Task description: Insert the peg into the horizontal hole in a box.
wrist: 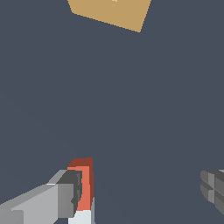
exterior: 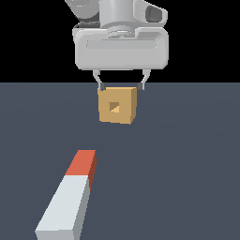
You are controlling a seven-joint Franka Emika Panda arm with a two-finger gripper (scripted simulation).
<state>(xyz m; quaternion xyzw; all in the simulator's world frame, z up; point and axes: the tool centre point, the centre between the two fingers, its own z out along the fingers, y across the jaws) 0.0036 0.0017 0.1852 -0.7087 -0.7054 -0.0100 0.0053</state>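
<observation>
Nearest the exterior camera, the peg [exterior: 69,197] lies flat on the floor [exterior: 187,178], ungrasped, well short of the box [exterior: 117,106]. My gripper [wrist: 140,188] hangs spread wide; grasping and inserting remain.

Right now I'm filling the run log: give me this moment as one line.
phase: pre-grasp | tool: open, empty | peg: flat on floor, unheld | box: apart from peg, hole unfilled | insertion: not yet done

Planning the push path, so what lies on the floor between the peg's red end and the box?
Nothing. The exterior view shows only bare floor between the peg and the box.
</observation>
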